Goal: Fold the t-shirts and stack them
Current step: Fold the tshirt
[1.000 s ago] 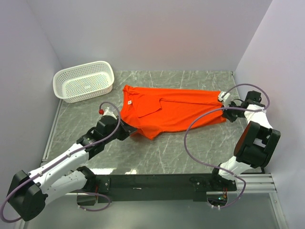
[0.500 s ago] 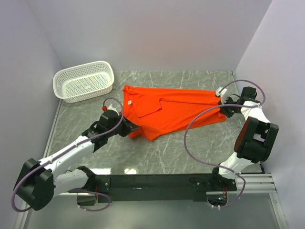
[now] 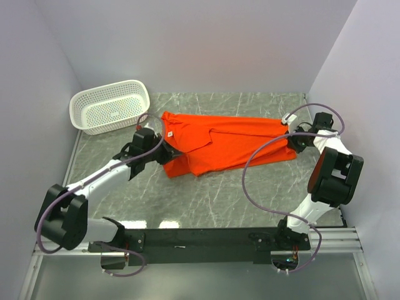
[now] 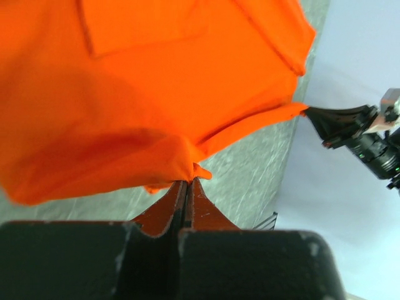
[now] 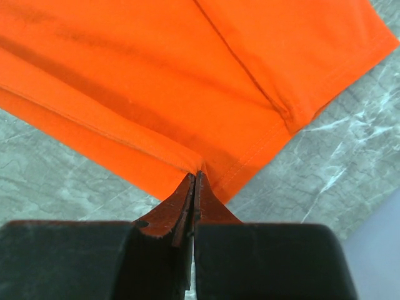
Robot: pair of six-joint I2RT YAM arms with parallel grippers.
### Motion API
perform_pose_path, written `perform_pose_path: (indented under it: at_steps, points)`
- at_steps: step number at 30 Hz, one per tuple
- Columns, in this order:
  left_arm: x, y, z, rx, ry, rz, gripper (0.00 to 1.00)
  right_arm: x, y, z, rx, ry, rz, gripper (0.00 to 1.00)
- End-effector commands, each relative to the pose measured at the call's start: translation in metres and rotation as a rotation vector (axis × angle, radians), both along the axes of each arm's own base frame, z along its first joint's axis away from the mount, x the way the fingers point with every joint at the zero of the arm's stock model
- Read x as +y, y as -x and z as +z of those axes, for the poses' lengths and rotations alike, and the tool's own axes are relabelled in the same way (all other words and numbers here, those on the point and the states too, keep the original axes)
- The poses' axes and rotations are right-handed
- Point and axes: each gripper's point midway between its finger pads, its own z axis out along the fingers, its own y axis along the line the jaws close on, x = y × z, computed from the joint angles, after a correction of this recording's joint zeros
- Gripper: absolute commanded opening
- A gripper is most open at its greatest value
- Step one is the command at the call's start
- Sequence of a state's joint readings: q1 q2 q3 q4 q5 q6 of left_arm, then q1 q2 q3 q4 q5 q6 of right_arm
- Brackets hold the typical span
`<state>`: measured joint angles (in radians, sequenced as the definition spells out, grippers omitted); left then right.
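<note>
We see three plain pale walls (image 3: 187, 44) closing around one grey marbled worktop (image 3: 212, 194). There are two arms. The left arm (image 3: 100, 181) reaches low and long over the worktop, ending in front of the basket and a little to its right. The right arm (image 3: 331, 175) stands folded up far to the right of the basket, its wrist turned back towards the basket. One orange-red t-shirt (image 3: 231, 144) lies spread on the worktop just right of the one white basket (image 3: 115, 122). The left gripper (image 4: 186, 182) is clenched on a bunched edge of the cloth. The right gripper (image 5: 194, 178) is pinched on the hem at the end of the t-shirt far from the basket. One small white label (image 3: 168, 132) shows at the end near the basket.
</note>
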<state>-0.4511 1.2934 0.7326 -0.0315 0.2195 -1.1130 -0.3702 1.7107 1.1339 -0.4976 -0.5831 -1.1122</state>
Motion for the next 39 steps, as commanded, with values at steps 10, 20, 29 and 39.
perform_pose_path:
  at_steps: [10,20,29,39]
  points:
    - [-0.02,-0.052,0.041,-0.135,0.006,-0.088,0.0,-0.008,-0.014,0.01,0.015,0.017,-0.028,0.0]
    - [-0.018,-0.063,0.044,-0.148,0.003,-0.092,0.01,-0.001,0.025,0.012,0.072,0.025,0.036,0.0]
    - [-0.006,-0.066,0.05,-0.152,0.001,-0.079,0.0,-0.009,0.055,0.014,0.069,0.027,0.016,0.0]
    - [0.004,-0.06,0.046,-0.142,0.007,-0.069,0.0,-0.012,0.081,0.007,0.084,-0.006,0.004,0.0]
